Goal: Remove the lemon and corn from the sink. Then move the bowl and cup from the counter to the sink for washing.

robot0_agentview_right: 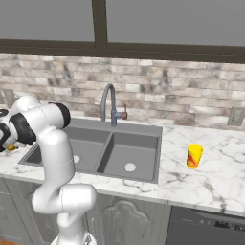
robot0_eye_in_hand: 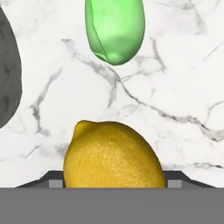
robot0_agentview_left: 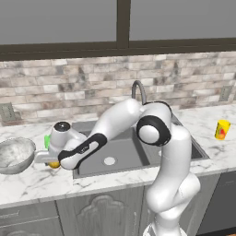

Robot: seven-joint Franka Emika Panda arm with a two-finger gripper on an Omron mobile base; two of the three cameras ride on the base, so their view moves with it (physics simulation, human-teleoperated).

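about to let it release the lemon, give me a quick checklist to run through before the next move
1. Lemon out of the sink and over the marble counter: ok.
2. Corn already on the counter, apart from the lemon: ok.
3. Gripper shut on the lemon: ok, fingertips flank it.
4. Lemon resting on the counter rather than held above it: cannot tell.
5. Bowl not in the drop spot: ok, it sits beside.
6. Cup upright on the counter, waiting: ok.

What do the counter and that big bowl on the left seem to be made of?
The counter looks like polished white marble, going by its grey veining. The bowl looks metallic: a grey-white speckled, dull sheen. Both are rendered, so this is only how they appear.
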